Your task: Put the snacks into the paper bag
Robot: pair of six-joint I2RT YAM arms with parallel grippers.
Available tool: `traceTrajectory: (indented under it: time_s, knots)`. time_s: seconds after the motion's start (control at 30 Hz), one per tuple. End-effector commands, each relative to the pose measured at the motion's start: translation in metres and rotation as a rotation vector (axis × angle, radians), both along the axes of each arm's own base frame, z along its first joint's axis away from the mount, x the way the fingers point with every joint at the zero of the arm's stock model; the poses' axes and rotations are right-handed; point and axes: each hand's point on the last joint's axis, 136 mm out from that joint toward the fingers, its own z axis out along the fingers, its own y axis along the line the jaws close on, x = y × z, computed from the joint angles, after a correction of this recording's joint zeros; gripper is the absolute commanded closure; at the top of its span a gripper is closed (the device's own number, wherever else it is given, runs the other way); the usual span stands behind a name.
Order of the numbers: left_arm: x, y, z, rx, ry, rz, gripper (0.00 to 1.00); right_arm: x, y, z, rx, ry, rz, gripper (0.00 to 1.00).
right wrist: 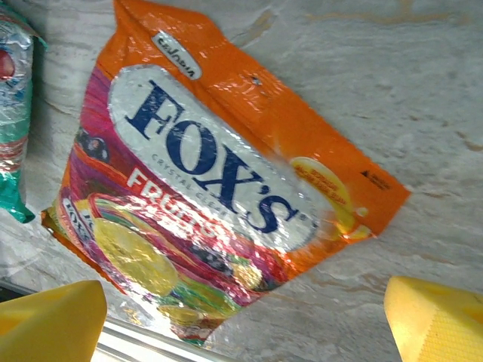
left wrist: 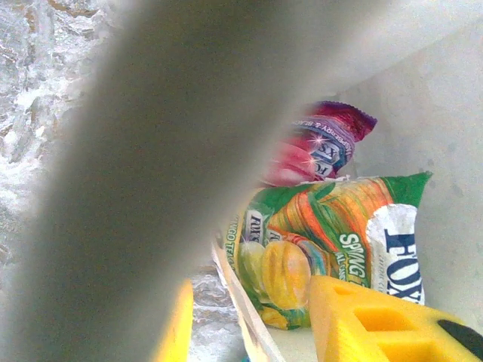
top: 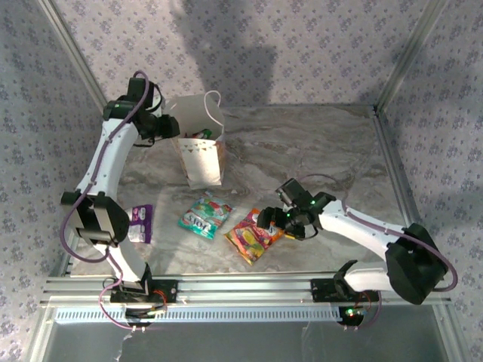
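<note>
Top external view: the right end effector (top: 275, 219), fingers spread wide, hangs over a red-orange snack (top: 253, 238) on the worktop (top: 324, 151), in front and right of the paper bag (top: 204, 162). A teal snack (top: 204, 216) lies in front of the bag and a purple snack (top: 140, 223) in front and left. The left end effector (top: 172, 130), fingers apart, straddles the bag's left wall. A green snack (left wrist: 332, 241) sits inside.

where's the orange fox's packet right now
In the top view the orange Fox's packet lies flat on the table toward the near edge, just right of the teal packet, with the open right gripper over its right end.
</note>
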Motion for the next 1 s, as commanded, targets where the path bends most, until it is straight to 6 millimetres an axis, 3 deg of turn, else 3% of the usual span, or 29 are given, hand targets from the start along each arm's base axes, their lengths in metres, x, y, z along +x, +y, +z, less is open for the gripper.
traceTrajectory:
  time_s: [0.0, 0.33, 0.63, 0.97]
  knots:
    - [-0.011, -0.005, 0.014, -0.01, -0.023, -0.021, 0.54, -0.004, 0.007, -0.011, 0.012, 0.045, -0.022, 0.03]
    - [-0.015, -0.01, 0.014, -0.016, -0.02, -0.035, 0.54, -0.022, 0.009, -0.031, -0.006, 0.159, -0.033, 0.03]
    - [-0.019, -0.01, 0.014, -0.008, -0.014, -0.043, 0.54, -0.009, 0.023, -0.039, 0.04, 0.165, -0.076, 0.04]
    - [-0.022, -0.008, 0.012, 0.003, -0.01, -0.044, 0.54, 0.014, 0.022, -0.031, -0.024, 0.104, -0.091, 0.27]
